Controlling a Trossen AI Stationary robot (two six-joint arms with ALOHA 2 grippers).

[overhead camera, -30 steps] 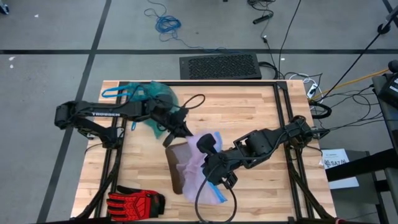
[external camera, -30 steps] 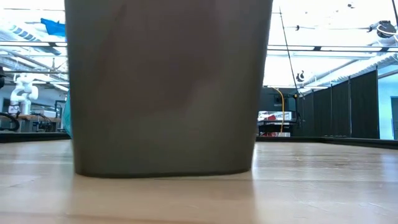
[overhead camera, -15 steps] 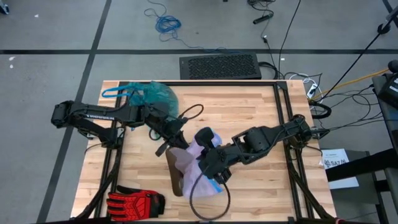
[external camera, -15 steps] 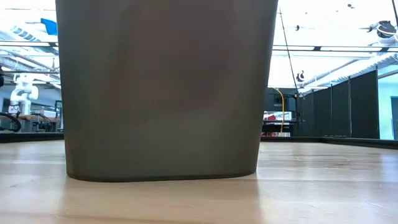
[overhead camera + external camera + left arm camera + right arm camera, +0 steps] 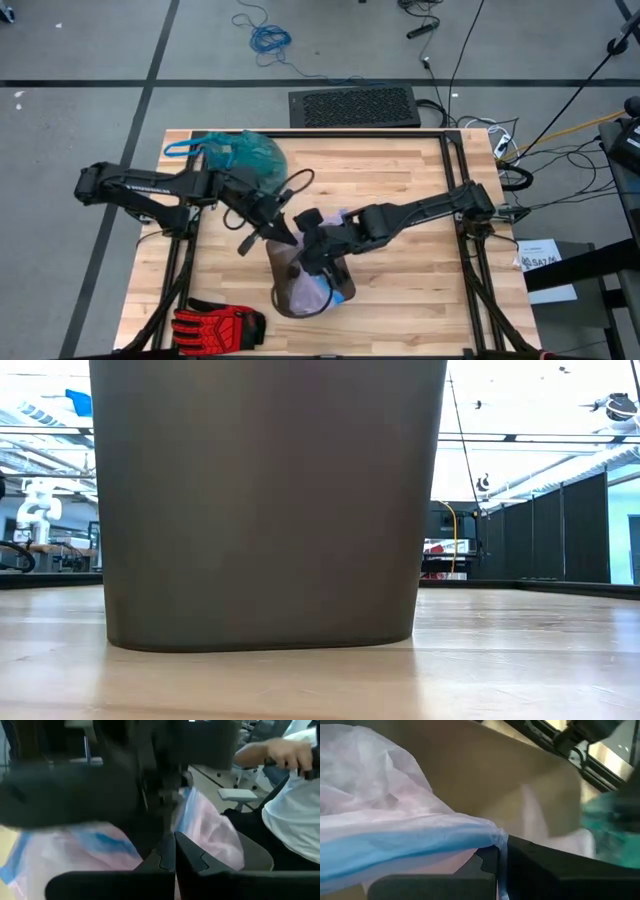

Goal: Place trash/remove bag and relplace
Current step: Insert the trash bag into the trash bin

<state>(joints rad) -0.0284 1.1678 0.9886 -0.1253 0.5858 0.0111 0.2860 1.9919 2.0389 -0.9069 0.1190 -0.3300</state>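
Here the lilac bag (image 5: 318, 292) lines the bin (image 5: 287, 285), pinched by the right gripper (image 5: 312, 250).

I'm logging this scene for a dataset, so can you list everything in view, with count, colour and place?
bin: one, dark brown, near middle of the table, upright in the low view.
lilac bag: one, pale lilac with blue rim, partly over the bin's mouth.
teal bag: one, teal-green with blue loops, bunched at the table's far left edge.
glove: one, red and black, table's near left corner.
table: one, light wood.
grille panel: one, black, on the floor beyond the table.
person: one, white top, seated off the table's near side.
left gripper: shut, at the bin's far rim.
right gripper: shut on the lilac bag's rim, over the bin.
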